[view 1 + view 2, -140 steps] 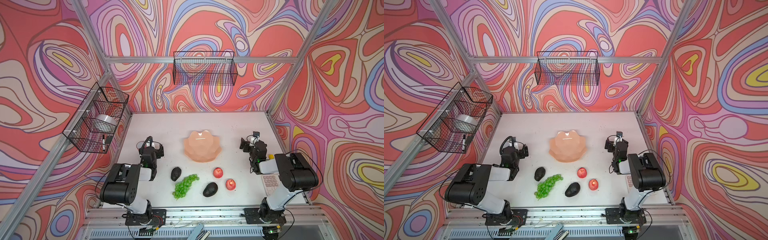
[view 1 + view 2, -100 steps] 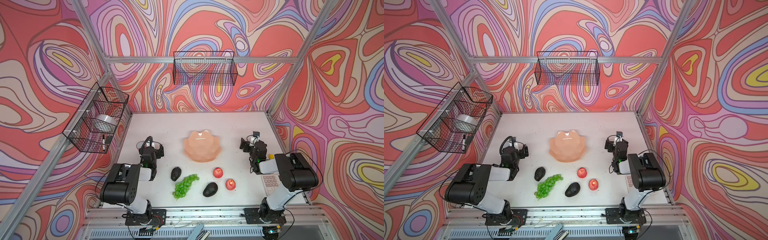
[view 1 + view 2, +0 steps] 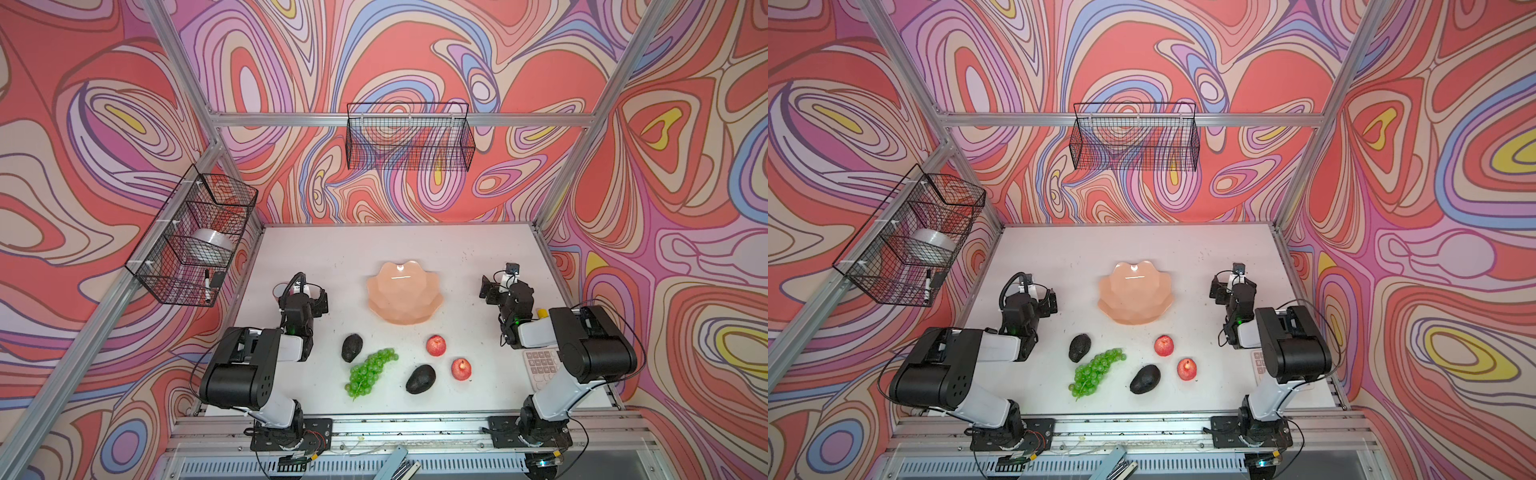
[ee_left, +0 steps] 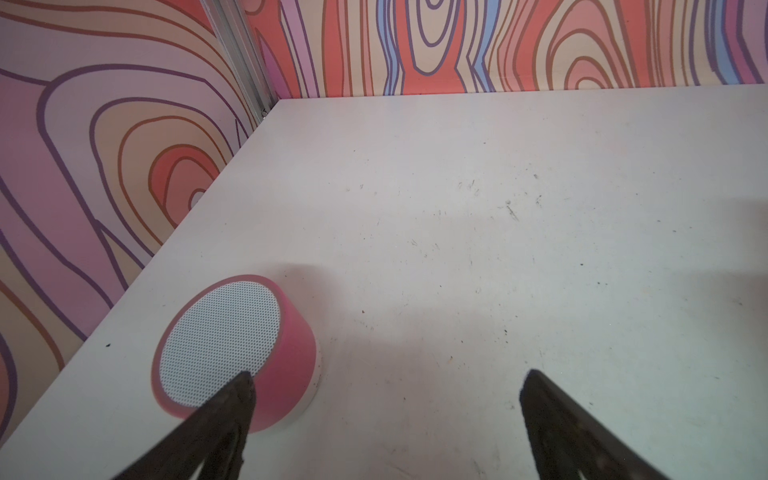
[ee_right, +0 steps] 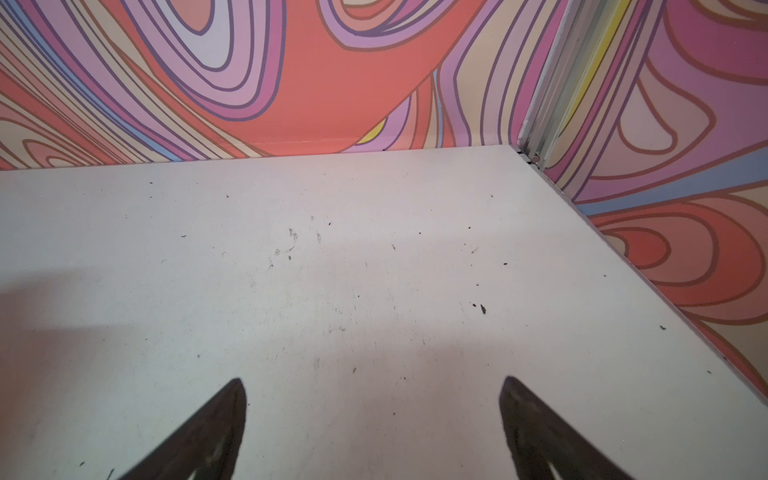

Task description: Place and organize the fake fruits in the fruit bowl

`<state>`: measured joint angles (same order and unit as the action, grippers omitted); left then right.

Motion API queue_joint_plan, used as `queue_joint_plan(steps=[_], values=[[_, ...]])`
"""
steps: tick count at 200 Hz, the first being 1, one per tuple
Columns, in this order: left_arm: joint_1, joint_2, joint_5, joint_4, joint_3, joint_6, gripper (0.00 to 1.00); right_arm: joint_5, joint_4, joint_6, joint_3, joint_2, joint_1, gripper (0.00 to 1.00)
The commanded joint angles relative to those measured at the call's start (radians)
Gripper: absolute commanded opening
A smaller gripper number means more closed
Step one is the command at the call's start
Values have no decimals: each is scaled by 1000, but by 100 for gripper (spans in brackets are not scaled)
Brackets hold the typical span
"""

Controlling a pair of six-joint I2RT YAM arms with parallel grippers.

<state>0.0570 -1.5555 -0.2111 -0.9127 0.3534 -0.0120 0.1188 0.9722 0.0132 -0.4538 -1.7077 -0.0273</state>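
White table [image 3: 415, 245]: all five fruits lie loose on its 6 o'clock half, none bowled yet. Your left arm [image 3: 249, 365] and right arm [image 3: 582, 349] are folded low at the 7 and 5 o'clock corners, forearms running toward 12. The fruit bowl [image 3: 403, 295] sits mid-table with nothing in it, at 3 o'clock of the left wrist and 9 o'clock of the right. The grapes [image 3: 371, 372] lie at about 7 o'clock of the bowl, long axis running roughly 1:30 to 7:30. The left avocado [image 3: 351, 347] is just beside the bunch's far end, contact unclear, its axis near 12 to 6. The right avocado [image 3: 420, 379] lies apart at 6 o'clock of the bowl, axis about 2 to 8. The far apple [image 3: 435, 345] and near apple [image 3: 461, 369] sit at 5 o'clock of the bowl, apart from each other. The left gripper [image 4: 386, 386] has its jaws spread wide with nothing between them, over bare table. A pink puck [image 4: 232, 345] sits just beside one fingertip, and you can't tell if it touches. The right gripper [image 5: 374, 386] is equally wide and empty. The point that matters: both grippers face 12, yet every fruit lies behind the fingertips, near 5 o'clock from the left and 7 from the right. The left is nearer the grapes and left avocado, the right nearer the apples. Likely you draw back and turn before reaching, and take the bunch across its short axis.
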Motion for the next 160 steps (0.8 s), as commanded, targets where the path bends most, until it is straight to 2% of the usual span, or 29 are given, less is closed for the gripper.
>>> queue_joint_plan(steps=[1, 59, 71, 83, 91, 101, 115, 124, 140, 148, 160], values=[[-6, 9, 7, 1, 15, -9, 100, 11, -3, 10, -9, -8, 4, 98], [-6, 11, 4, -14, 9, -6, 100, 14, 5, 8, -7, -6, 3, 98], [-3, 50, -2, -23, -11, -3, 100, 43, 13, 12, -3, 4, 4, 98], [5, 175, -36, 115, 3, -6, 100, 105, -65, 21, -11, 85, -5, 98], [6, 273, -80, 269, 43, -38, 100, 157, -211, 29, -53, 181, -13, 98], [4, 376, -121, 464, 133, -92, 100, 173, -418, 110, -130, 292, -14, 98], [3, 470, -76, 656, 270, -111, 100, 52, -646, 209, -238, 407, -16, 98], [3, 518, -36, 779, 343, -131, 100, -15, -753, 330, -280, 449, -16, 98], [1, 566, 31, 819, 386, -135, 100, -40, -895, 484, -295, 494, -14, 98], [0, 572, 81, 870, 422, -128, 100, -87, -893, 490, -270, 505, -12, 98], [0, 555, 124, 948, 486, -127, 99, -200, -902, 419, -260, 521, -13, 98]])
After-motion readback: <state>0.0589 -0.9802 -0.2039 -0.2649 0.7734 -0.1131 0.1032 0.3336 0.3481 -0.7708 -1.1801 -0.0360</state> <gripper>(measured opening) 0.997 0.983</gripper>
